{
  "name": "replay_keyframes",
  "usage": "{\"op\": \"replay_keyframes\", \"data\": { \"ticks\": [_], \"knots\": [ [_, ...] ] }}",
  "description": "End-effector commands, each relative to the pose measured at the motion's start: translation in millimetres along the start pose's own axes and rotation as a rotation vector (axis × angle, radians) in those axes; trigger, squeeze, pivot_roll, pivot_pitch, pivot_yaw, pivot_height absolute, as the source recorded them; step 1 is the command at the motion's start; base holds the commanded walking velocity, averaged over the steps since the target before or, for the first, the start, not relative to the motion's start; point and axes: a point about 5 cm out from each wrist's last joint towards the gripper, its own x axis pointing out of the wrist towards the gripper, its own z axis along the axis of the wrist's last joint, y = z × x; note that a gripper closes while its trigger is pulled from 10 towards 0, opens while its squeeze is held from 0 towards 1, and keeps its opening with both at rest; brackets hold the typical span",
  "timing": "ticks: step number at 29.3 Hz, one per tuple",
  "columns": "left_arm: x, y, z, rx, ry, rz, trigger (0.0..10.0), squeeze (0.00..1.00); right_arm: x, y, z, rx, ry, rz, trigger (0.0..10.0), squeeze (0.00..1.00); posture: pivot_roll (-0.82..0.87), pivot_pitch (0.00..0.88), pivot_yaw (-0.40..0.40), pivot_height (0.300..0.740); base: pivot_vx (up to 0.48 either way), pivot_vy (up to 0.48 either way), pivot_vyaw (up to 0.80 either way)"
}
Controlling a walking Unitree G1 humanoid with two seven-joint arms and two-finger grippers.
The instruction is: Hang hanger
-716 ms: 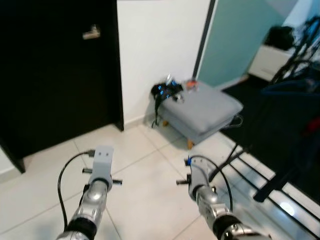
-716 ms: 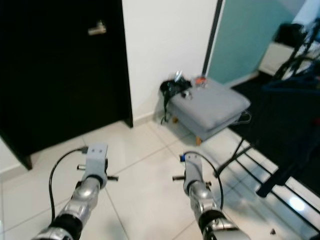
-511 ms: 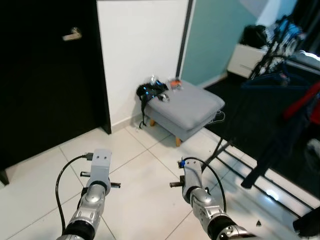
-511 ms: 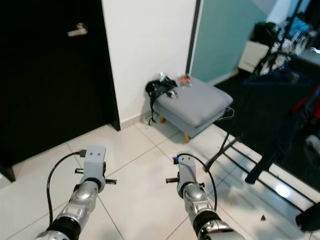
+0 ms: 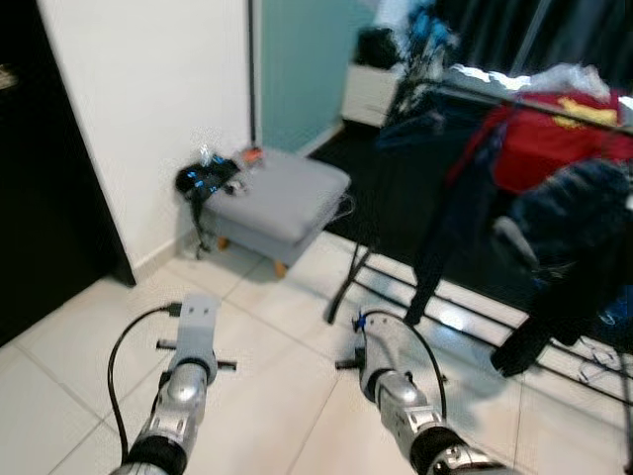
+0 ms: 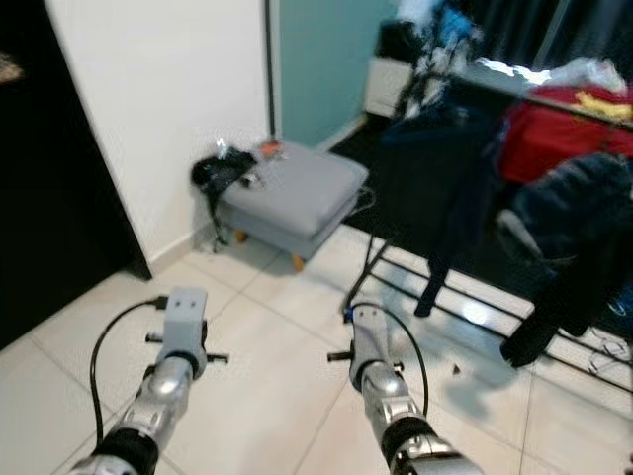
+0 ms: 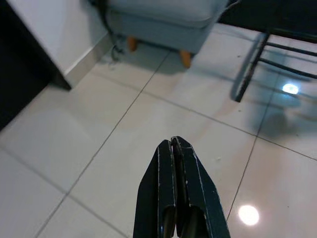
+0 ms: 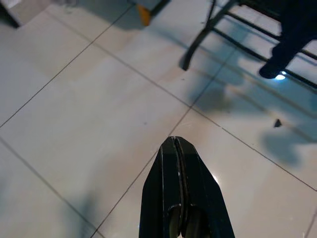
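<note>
While both the left claw (image 7: 174, 148) and right claw (image 8: 176, 148) are pressed together empty, no hanger is held, so hanging on the clothes rack (image 5: 514, 94) has not begun.

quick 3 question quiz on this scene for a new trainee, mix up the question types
1. True or false: the left gripper is shut and holds nothing.
2. Multiple choice: the grey footstool stands (A) beside the white wall, on the robot's left, (B) under the clothes rack, (C) between the two arms.
3. Fill in: the red garment is behind the ____ on the robot's right.

Key
1. True. The right gripper is likewise shut and empty over the tiled floor.
2. A.
3. Clothes rack.
</note>
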Motion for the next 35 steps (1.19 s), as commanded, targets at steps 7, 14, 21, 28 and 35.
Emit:
{"op": "replay_keyframes", "data": {
  "ticks": [7, 14, 21, 28, 35],
  "knots": [
    [1.6, -1.5, 4.6, -0.008, -0.017, -0.012, 10.0, 0.0, 0.0, -1.4, -0.2, 0.009, 0.004, -0.007, 10.0, 0.0, 0.04, 0.0, -0.041, 0.74, 0.0, 0.0, -0.8],
    [2.6, -2.7, 6.4, -0.007, -0.017, -0.01, 10.0, 0.0, 0.3, -3.0, 1.6, 0.009, -0.001, -0.009, 10.0, 0.0, 0.04, 0.0, -0.04, 0.74, 0.0, 0.0, -0.8],
    [2.3, -3.8, 6.1, -0.023, -0.013, -0.018, 10.0, 0.0, 0.2, -4.3, 1.3, 0.006, -0.001, -0.012, 10.0, 0.0, 0.04, 0.0, -0.042, 0.74, 0.0, 0.0, -0.8],
    [2.0, -4.6, 6.8, -0.063, -0.018, -0.045, 10.0, 0.0, 0.3, -1.8, 6.0, -0.02, -0.039, -0.003, 10.0, 0.0, 0.03, 0.0, -0.041, 0.74, 0.0, 0.0, -0.11],
    [3.3, -4.5, 11.3, -0.077, -0.037, -0.049, 10.0, 0.0, 0.9, 1.8, 9.9, -0.022, -0.058, 0.013, 10.0, 0.0, 0.03, 0.0, -0.039, 0.74, 0.261, 0.0, 0.0]
  ]
}}
